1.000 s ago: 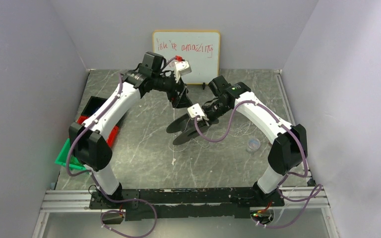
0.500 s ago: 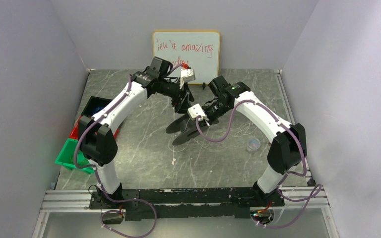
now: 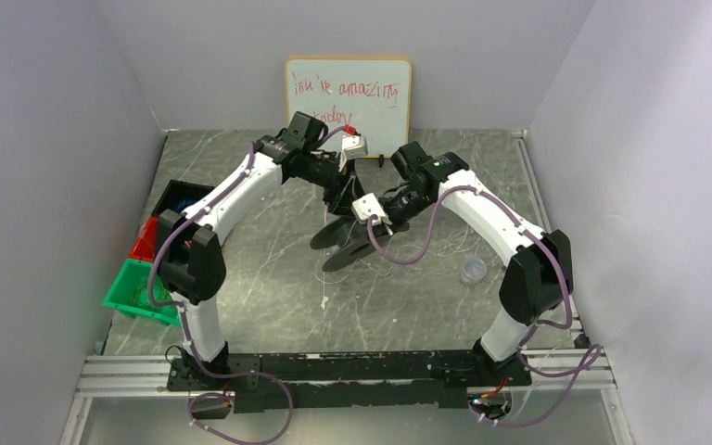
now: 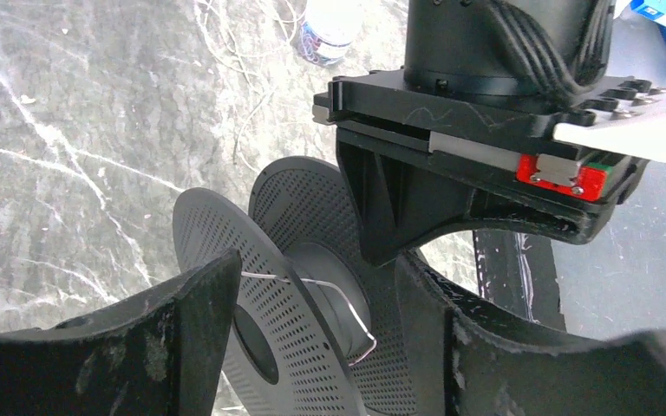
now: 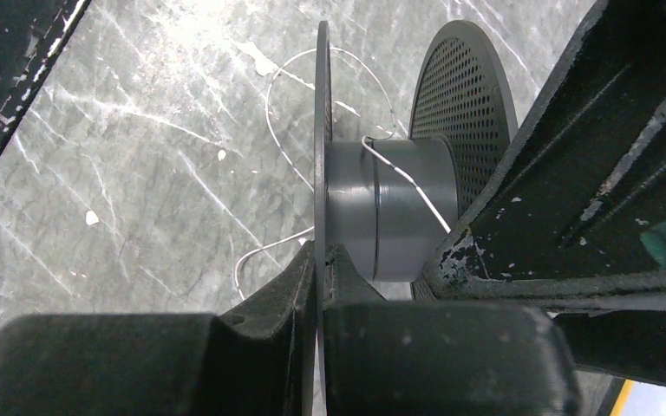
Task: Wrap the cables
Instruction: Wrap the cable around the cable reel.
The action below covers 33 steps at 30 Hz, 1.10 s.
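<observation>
Cable (image 5: 403, 179) on the spool (image 5: 355, 208) core, w/ loose loops on the bench (image 3: 269, 278)
We see right jaws clamped on the spool's flange, left jaws spread open close by.

Whiteboard (image 3: 349, 109), green bin (image 3: 133, 293), sm. clear cup (image 3: 472, 271)

Red handwriting is carried by the whiteboard (image 3: 348, 93), which is propped against the back wall. Its upper line, running across the whiteboard's full width, can be read as "You're amazing". A shorter line beneath it, toward the whiteboard's left half, appears to say "today", though its letters are small and are crowded by the left arm (image 3: 308, 159) just below. A small bottle (image 4: 329, 26) is seen with a bluish label, too blurred to be read.
</observation>
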Tool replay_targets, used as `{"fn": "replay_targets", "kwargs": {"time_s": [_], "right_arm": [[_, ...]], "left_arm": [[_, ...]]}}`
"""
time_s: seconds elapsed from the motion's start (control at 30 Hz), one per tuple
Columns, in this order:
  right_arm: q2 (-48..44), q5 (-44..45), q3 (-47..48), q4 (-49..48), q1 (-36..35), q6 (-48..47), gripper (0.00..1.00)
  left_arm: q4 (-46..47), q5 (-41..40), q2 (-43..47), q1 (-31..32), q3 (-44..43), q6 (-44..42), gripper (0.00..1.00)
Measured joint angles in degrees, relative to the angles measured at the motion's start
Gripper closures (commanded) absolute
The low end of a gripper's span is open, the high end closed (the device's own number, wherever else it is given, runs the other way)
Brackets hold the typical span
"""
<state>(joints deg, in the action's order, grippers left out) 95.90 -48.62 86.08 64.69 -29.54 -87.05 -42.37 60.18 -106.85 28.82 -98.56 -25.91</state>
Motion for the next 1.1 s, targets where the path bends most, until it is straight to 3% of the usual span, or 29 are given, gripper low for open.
{"fn": "replay_targets", "kwargs": {"time_s": [0.13,0.63,1.1], "right_arm": [[0.0,0.0,0.0,0.0,0.1,0.0,1.0],[0.1,-0.4,0.1,0.7,0.5,-0.4,1.0],[0.4,-0.5,0.4,0.8,0.6,-0.3,1.0]], "left_arm": [[-0.5,0.8,0.0,0.0,0.0,-0.5,0.38],[-3.3,1.0,0.0,0.0,0.6,-3.4,0.4],[0.5,-1.0,0.0,-0.1,0.7,3.4,0.32]]}}
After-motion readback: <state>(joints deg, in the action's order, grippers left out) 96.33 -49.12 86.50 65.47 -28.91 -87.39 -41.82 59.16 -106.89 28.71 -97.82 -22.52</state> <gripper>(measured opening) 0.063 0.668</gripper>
